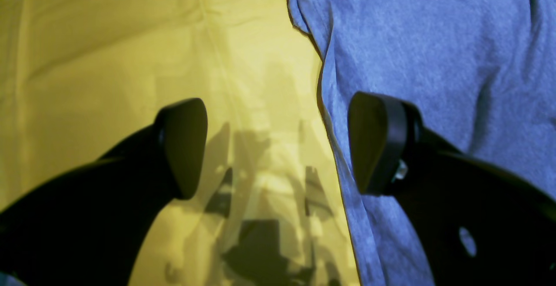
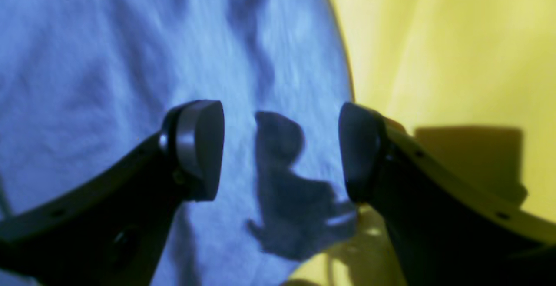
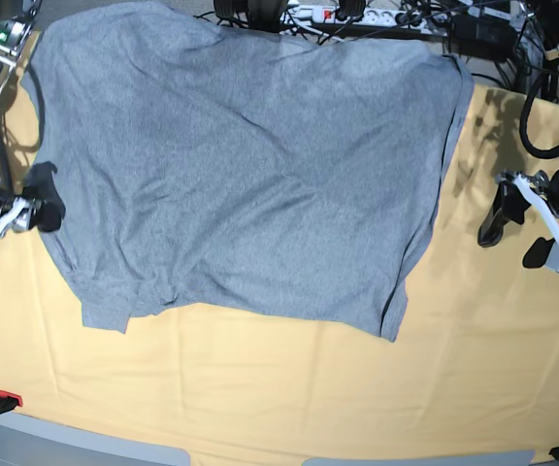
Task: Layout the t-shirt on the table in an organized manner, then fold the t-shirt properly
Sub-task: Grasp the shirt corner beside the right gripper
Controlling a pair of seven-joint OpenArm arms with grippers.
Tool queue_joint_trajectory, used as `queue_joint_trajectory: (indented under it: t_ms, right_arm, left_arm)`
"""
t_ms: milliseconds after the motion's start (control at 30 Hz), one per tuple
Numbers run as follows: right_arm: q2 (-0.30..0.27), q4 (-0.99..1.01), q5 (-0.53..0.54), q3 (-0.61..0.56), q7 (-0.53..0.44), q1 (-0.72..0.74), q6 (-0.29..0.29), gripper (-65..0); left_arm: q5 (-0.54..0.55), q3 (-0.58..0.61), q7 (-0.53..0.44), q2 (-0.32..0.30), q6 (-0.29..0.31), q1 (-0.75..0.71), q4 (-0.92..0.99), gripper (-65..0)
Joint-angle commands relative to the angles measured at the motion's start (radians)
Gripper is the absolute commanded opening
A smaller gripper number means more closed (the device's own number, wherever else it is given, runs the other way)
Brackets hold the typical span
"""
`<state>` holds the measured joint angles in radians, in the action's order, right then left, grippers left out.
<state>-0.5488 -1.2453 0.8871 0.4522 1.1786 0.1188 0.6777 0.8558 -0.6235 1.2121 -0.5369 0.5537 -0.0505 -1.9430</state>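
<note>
Right pincer (image 3: 16, 216) at base view's left edge: jaws spread wide, nothing between them, hovering over t-shirt's (image 3: 241, 165) side edge. T-shirt: grey, spread mostly flat with wrinkles, plain side up, covering far half of table (image 3: 289, 388). Left pincer (image 3: 524, 233) at base view's right: jaws wide apart, empty, near shirt's other edge.

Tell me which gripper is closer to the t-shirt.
The right gripper, on the base view's left: it overlaps the t-shirt's edge, while the left gripper stands apart over bare table.
</note>
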Motion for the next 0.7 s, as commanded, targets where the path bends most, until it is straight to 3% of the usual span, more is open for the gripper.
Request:
queue_joint_trajectory:
  t_ms: [0, 167, 400, 500, 667]
  right_arm:
    - [-0.024, -0.018, -0.022, 0.008, -0.044, 0.000, -0.011, -22.0]
    - [-0.007, -0.018, -0.162, 0.008, -0.168, -0.044, -0.048, -22.0]
    - [0.054, -0.018, -0.182, 0.008, -0.226, -0.041, -0.049, -22.7]
    - [0.086, -0.017, -0.182, 0.008, -0.225, -0.041, -0.002, -33.2]
    - [0.086, -0.017, -0.182, 0.008, -0.225, -0.038, 0.020, -63.5]
  left_arm:
    - [0.007, -0.009, -0.023, -0.019, -0.006, 0.014, -0.013, -15.5]
    - [0.008, -0.009, -0.023, -0.020, -0.009, 0.014, -0.013, -15.5]
    - [0.009, -0.009, -0.019, -0.020, -0.009, 0.012, -0.013, -15.5]
    - [0.008, -0.009, -0.019, -0.020, -0.009, 0.012, -0.013, -15.5]
    - [0.009, -0.009, -0.019, -0.020, -0.009, 0.012, -0.013, -15.5]
